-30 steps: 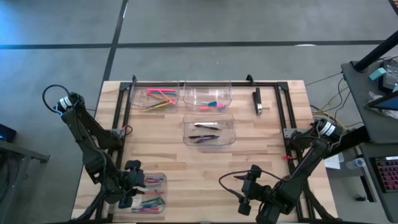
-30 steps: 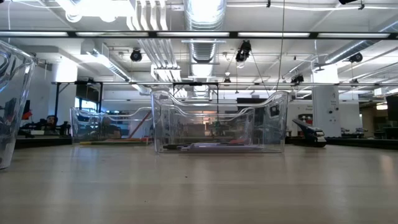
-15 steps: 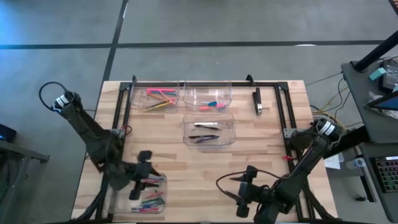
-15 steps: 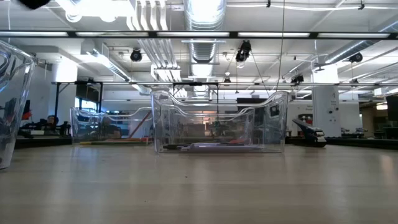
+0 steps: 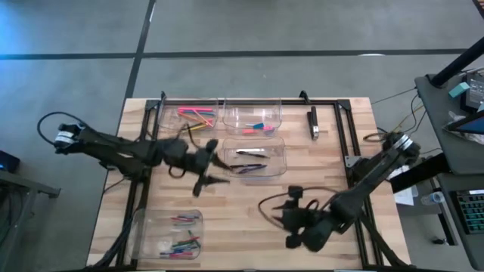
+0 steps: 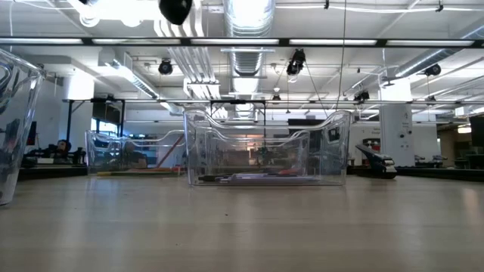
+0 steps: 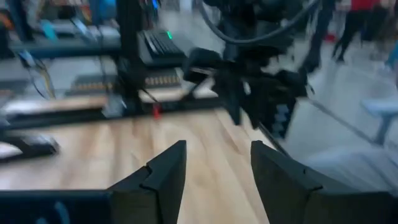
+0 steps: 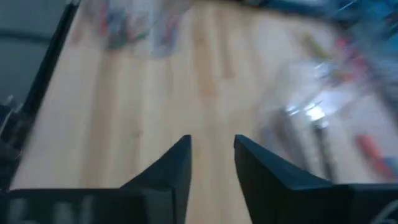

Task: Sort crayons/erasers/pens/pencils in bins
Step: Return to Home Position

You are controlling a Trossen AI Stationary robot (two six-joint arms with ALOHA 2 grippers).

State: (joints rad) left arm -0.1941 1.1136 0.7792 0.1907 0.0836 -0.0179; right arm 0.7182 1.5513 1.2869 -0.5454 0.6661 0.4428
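Note:
Four clear bins sit on the wooden table. The far-left bin point(image 5: 195, 118) holds yellow and pink pencils. The far-middle bin point(image 5: 253, 117) holds erasers, the centre bin point(image 5: 255, 157) dark pens, and the near-left bin point(image 5: 170, 233) red, blue and green crayons. My left gripper point(image 5: 209, 171) hangs open and empty above the table, just left of the pens bin; the left wrist view shows its fingers point(image 7: 217, 149) apart. My right gripper point(image 5: 290, 227) is open and empty over the near middle of the table point(image 8: 212, 142).
A black stapler lies at the far right, inside a black frame point(image 5: 340, 113) that runs round the table's far part. Bare wood lies between the pens bin and the near edge. A dark part of the left arm point(image 6: 175, 9) shows high in the low view.
My left gripper has risen from the crayon bin at the near left. It has swung toward the far edge and the right, and now stands beside the pens bin. My right gripper has shifted a little toward the far edge.

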